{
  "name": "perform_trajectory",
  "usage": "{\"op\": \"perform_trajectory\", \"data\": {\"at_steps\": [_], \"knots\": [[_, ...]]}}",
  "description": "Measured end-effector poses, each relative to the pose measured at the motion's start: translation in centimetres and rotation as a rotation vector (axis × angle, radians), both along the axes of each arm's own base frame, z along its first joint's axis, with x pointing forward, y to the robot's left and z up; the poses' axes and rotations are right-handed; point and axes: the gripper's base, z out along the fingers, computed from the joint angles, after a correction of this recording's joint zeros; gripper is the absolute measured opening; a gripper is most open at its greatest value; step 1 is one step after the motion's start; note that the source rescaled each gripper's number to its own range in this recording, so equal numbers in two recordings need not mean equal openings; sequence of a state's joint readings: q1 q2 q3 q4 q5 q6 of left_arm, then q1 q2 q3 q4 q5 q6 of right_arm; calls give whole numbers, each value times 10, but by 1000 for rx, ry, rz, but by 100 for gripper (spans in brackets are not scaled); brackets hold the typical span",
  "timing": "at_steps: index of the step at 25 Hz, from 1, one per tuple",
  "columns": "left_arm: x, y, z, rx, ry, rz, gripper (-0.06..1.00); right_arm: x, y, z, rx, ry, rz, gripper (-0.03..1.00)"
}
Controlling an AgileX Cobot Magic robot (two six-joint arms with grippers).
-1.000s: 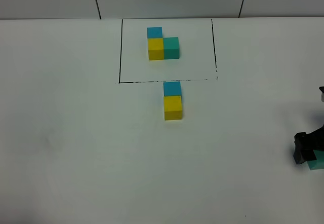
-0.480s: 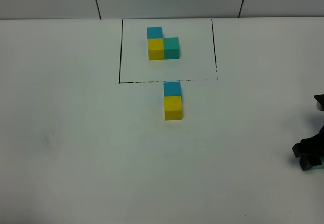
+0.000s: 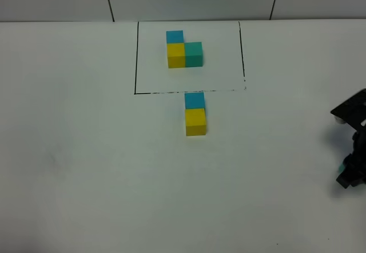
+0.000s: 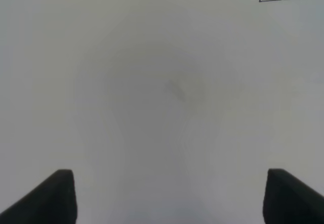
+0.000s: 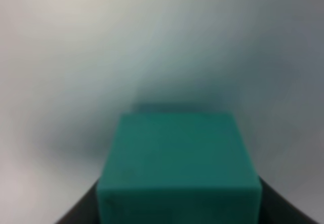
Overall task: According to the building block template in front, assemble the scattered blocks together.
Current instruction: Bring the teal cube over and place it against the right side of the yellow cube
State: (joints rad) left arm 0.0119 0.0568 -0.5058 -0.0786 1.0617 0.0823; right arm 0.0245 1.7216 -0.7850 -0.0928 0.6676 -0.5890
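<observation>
Currently: your right gripper point(image 3: 349, 176) is clamping the teal-green cube point(image 5: 179, 168) at far right (possibly lifting; view is poor), ready for joining the yellow cube point(image 3: 195, 121) as the template point(image 3: 184, 51) shows. Your left gripper point(image 4: 172, 196) is idling, fingers wide.

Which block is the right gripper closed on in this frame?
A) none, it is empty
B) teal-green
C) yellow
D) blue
B: the right wrist view shows the teal-green block clamped in the right gripper, while the blue block and yellow block sit together on the table, untouched.
</observation>
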Motion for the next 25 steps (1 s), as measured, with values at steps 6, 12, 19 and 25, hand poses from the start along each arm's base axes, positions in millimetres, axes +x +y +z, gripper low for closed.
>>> {"op": "perform_trajectory", "data": {"at_steps": [6,12,19,25], "knots": [[0,0,0,0,0,0,99,37,51,32,-48,-47,553,1],[0,0,0,0,0,0,99,81,111,45,-64,-39,746,1],[0,0,0,0,0,0,99,108,161,34,-76,-33,878,1],[0,0,0,0,0,0,99,111,181,22,-47,-32,927,1]]}}
